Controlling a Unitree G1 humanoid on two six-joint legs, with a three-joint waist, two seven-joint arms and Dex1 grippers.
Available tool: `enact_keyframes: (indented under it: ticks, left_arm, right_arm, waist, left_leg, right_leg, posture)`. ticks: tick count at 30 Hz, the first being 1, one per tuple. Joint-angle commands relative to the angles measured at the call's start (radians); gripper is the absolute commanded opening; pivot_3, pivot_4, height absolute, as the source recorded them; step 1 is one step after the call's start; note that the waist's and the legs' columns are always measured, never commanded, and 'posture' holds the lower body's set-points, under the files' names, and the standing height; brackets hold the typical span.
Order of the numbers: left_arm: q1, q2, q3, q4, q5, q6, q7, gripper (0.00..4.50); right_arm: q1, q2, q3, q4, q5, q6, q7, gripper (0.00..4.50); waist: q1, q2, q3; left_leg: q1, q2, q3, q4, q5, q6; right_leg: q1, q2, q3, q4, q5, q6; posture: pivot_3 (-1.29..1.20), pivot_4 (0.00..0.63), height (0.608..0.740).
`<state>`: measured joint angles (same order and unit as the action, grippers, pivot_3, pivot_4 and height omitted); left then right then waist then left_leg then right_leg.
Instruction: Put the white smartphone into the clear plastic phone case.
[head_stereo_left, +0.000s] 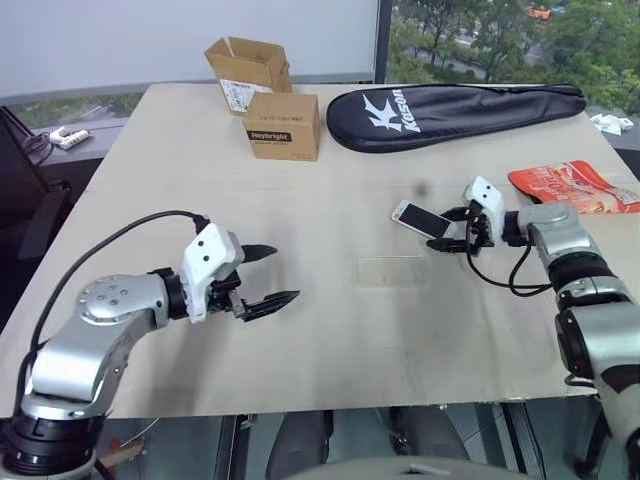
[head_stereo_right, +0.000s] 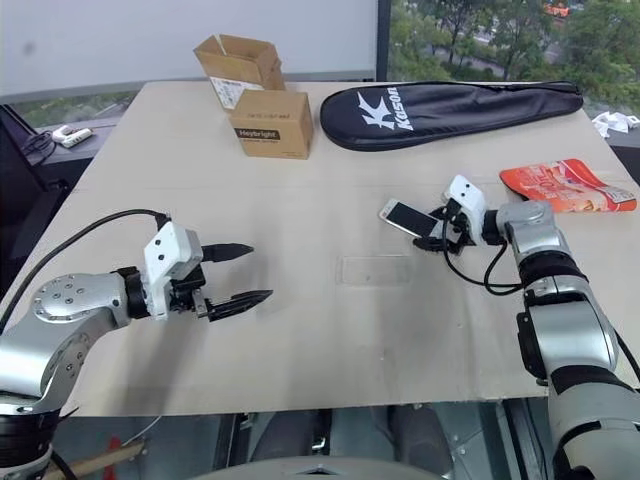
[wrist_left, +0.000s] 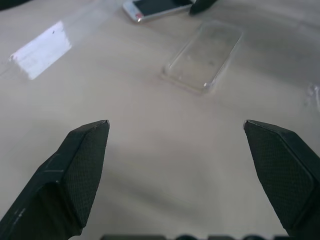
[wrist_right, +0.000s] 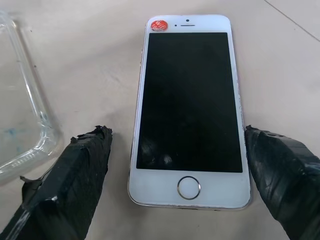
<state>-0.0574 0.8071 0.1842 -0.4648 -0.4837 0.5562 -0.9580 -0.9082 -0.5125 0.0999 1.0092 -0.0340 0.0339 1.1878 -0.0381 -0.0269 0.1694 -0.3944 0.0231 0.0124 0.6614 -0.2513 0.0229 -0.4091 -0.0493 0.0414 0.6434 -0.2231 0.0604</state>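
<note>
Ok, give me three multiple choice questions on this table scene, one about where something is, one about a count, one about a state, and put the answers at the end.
1. Where does the clear plastic phone case lie?
A. On the orange snack pouch
B. On the bare table between the two grippers
C. Inside a cardboard box

2. How many cardboard boxes stand at the far side of the table?
A. One
B. Two
C. Four

3. How does the right gripper stand to the white smartphone?
A. Open, one finger on each side of the phone's home button end
B. Shut, well away from the phone
C. Holding the phone above the case

Answers: 1 B, the case lies flat on the tabletop midway between the arms. 2 B, a shut box stands in front of an open one. 3 A, the right wrist view shows the fingers apart, flanking the phone on the table.
</note>
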Motion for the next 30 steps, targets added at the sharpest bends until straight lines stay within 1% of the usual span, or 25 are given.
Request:
enact_keyframes:
  ticks: [1,7,9,10,11,12,13,18,22,28,29,30]
  left_arm:
    - [-0.042,-0.023,0.002,-0.001,-0.007,-0.045,0.022,4.48]
    - [-0.090,-0.034,-0.027,0.042,0.028,-0.085,0.039,4.48]
    - [-0.098,-0.033,-0.030,0.051,0.030,-0.091,0.040,4.50]
    - [-0.099,-0.032,-0.032,0.054,0.033,-0.094,0.038,4.50]
    - [-0.098,-0.029,-0.036,0.058,0.039,-0.100,0.036,4.50]
    - [-0.097,-0.026,-0.040,0.062,0.046,-0.108,0.033,4.50]
    - [-0.096,-0.025,-0.043,0.065,0.049,-0.114,0.032,4.50]
    - [-0.095,-0.028,-0.048,0.075,0.051,-0.125,0.025,4.50]
    - [-0.100,-0.029,-0.051,0.085,0.052,-0.133,0.021,4.50]
    - [-0.132,-0.021,-0.049,0.125,0.044,-0.149,0.005,4.50]
    - [-0.137,-0.020,-0.050,0.132,0.043,-0.152,0.000,4.50]
    - [-0.152,-0.018,-0.053,0.150,0.042,-0.158,-0.012,4.50]
  right_arm:
    - [0.071,-0.003,0.019,-0.019,-0.017,0.085,-0.022,4.50]
    - [0.091,0.005,0.024,-0.044,-0.027,0.153,-0.101,4.50]
    - [0.094,0.007,0.026,-0.052,-0.027,0.166,-0.109,3.97]
    - [0.097,0.007,0.027,-0.057,-0.026,0.170,-0.110,3.81]
    - [0.099,0.008,0.028,-0.062,-0.024,0.173,-0.111,3.33]
    - [0.102,0.008,0.029,-0.067,-0.022,0.175,-0.112,3.04]
    - [0.105,0.007,0.028,-0.072,-0.021,0.177,-0.118,2.94]
    - [0.112,-0.003,0.008,-0.095,-0.007,0.163,-0.137,2.94]
    - [0.118,-0.012,-0.017,-0.139,0.018,0.116,-0.143,2.94]
    - [0.159,-0.058,-0.050,-0.345,0.107,0.139,-0.032,2.94]
    - [0.167,-0.065,-0.051,-0.374,0.118,0.151,-0.018,2.94]
    - [0.178,-0.077,-0.055,-0.425,0.139,0.176,0.004,2.94]
  waist:
    - [0.001,-0.001,-0.001]
    - [0.001,-0.004,-0.004]
    - [0.004,-0.005,-0.005]
    - [0.006,-0.005,-0.005]
    - [0.007,-0.005,-0.005]
    - [0.008,-0.005,-0.005]
    - [0.008,-0.005,-0.005]
    - [0.009,-0.005,-0.005]
    - [0.009,-0.005,-0.005]
    - [0.017,-0.002,-0.001]
    - [0.018,-0.001,-0.001]
    - [0.018,-0.001,-0.001]
  left_leg:
    - [0.000,0.000,0.000,0.000,0.000,0.000]
    - [0.003,0.000,0.000,0.000,0.000,0.000]
    - [0.006,0.000,0.000,0.001,0.000,0.000]
    - [0.008,0.000,0.000,0.001,0.000,0.000]
    - [0.010,0.000,0.000,0.000,0.000,0.000]
    - [0.012,0.000,-0.001,0.000,0.000,0.000]
    - [0.012,0.000,-0.001,0.000,0.000,0.000]
    - [0.012,0.000,-0.001,0.000,0.000,0.000]
    - [0.012,0.000,-0.001,0.000,0.000,0.000]
    - [0.009,0.000,-0.001,-0.001,0.000,0.000]
    - [0.007,0.000,-0.001,-0.002,0.000,0.000]
    - [0.003,0.000,0.000,-0.002,0.000,0.000]
  right_leg:
    - [0.000,0.000,0.000,0.000,0.000,0.000]
    - [0.003,0.000,0.000,0.000,0.000,0.000]
    - [0.006,0.000,0.000,0.000,-0.001,-0.001]
    - [0.008,0.000,0.000,0.000,-0.002,-0.004]
    - [0.010,-0.001,0.000,-0.001,-0.003,-0.004]
    - [0.012,-0.001,-0.001,-0.001,-0.003,-0.004]
    - [0.013,-0.001,-0.001,-0.001,-0.003,-0.004]
    - [0.013,-0.001,-0.001,-0.001,-0.003,-0.004]
    - [0.013,-0.001,-0.001,-0.001,-0.003,-0.004]
    - [0.010,-0.001,-0.001,-0.002,-0.003,-0.004]
    - [0.007,-0.001,-0.001,-0.002,-0.003,-0.004]
    - [0.002,-0.001,-0.001,-0.001,0.000,0.000]
  posture:
    - [0.00,0.150,0.740]
    - [0.00,0.150,0.740]
    - [0.00,0.150,0.740]
    - [0.00,0.150,0.740]
    - [0.00,0.150,0.740]
    - [0.00,0.150,0.740]
    - [0.00,0.150,0.740]
    - [0.00,0.150,0.740]
    - [0.00,0.150,0.740]
    - [0.00,0.150,0.740]
    - [0.00,0.150,0.740]
    - [0.00,0.150,0.740]
